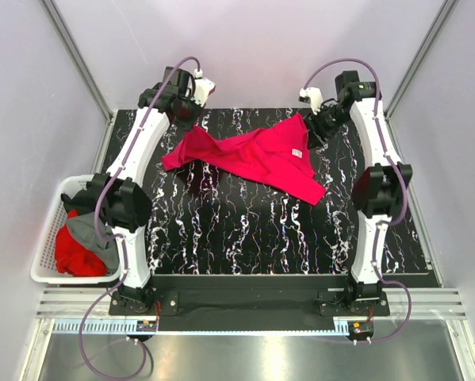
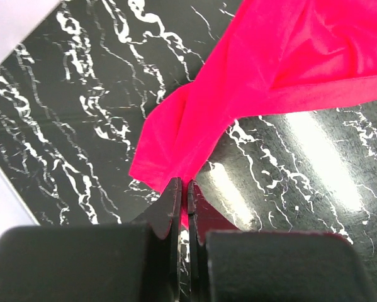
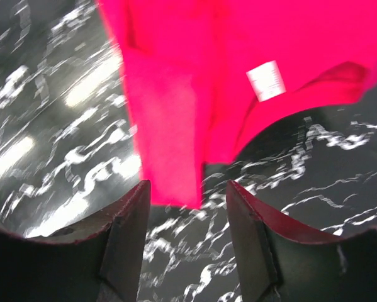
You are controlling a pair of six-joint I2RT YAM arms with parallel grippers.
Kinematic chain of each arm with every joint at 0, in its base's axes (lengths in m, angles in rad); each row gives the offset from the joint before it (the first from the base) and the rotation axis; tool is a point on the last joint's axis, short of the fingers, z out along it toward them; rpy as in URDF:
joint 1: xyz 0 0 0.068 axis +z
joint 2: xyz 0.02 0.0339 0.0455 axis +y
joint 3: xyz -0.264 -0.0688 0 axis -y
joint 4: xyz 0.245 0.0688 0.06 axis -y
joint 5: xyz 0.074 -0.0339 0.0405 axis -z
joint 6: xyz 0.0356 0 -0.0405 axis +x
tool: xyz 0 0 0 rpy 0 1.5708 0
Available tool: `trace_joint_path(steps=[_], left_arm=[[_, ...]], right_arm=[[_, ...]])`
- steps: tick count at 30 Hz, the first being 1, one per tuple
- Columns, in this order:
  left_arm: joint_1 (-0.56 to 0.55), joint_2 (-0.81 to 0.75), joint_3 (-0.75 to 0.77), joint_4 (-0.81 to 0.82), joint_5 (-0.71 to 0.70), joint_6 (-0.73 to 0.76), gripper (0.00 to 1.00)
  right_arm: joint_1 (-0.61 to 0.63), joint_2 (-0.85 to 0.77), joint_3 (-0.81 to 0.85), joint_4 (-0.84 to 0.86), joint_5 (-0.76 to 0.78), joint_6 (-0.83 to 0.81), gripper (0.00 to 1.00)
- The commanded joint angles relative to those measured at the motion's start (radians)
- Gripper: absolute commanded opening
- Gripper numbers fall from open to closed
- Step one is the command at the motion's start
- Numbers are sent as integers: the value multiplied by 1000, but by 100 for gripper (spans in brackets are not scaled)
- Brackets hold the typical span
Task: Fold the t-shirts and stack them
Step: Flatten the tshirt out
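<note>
Left claw [image 2: 183, 187] pinches t-shirt [image 2: 289, 63] edge; right claw [image 3: 188, 189] seemingly spread apart.

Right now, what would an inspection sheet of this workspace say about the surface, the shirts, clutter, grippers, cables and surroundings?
Surface: black marble-patterned table, light glare, no spills seen.
Job's things: crimson-pink t-shirt lies crumpled at the far side; red t-shirt and grey t-shirt sit in the white lattice basket.
Clutter: nothing seen.
Grippers: left gripper shut on the pink shirt's edge; right gripper open around another edge.
Cables: purple cables loop along both arms.
Surroundings: pale walls.
</note>
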Motion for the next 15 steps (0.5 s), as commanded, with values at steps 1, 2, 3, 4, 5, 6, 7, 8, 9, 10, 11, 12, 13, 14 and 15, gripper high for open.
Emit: trace_joint_path(steps=[1, 2, 3, 4, 5, 6, 7, 8, 9, 10, 11, 12, 13, 14, 15], left_arm=[[-8, 4, 1, 21, -1, 7, 0], [-10, 7, -1, 18, -1, 4, 0], [-10, 9, -9, 19, -3, 4, 0], [-10, 7, -12, 19, -1, 3, 0], [-12, 7, -15, 16, 0, 2, 0], [-12, 6, -18, 16, -1, 2, 0], [-12, 6, -24, 17, 0, 2, 0], [-12, 4, -27, 17, -1, 1, 0], [-13, 4, -30, 16, 0, -1, 0], [-13, 4, -35, 16, -1, -1, 0], [-15, -1, -38, 14, -3, -2, 0], [-15, -1, -41, 13, -3, -1, 0], [-16, -2, -48, 14, -1, -2, 0], [-16, -5, -52, 11, -3, -1, 0], [-18, -8, -59, 13, -3, -1, 0]], right_arm=[[-9, 173, 149, -51, 52, 134, 57], [-11, 215, 236, -49, 80, 147, 55], [-11, 253, 278, -57, 91, 156, 54], [-9, 316, 312, -60, 99, 162, 54], [-12, 338, 346, -55, 102, 158, 53], [-11, 356, 354, -49, 99, 155, 53], [-12, 384, 357, -42, 93, 152, 53], [-11, 392, 357, -34, 74, 155, 52], [-12, 398, 354, -8, 63, 161, 52], [-14, 404, 346, 9, 57, 182, 52], [-14, 406, 329, 27, 50, 193, 52], [-17, 404, 320, 72, 45, 205, 52], [-20, 398, 306, 98, 40, 233, 52], [-20, 396, 283, 121, 36, 247, 53], [-20, 399, 285, 142, 36, 254, 53]])
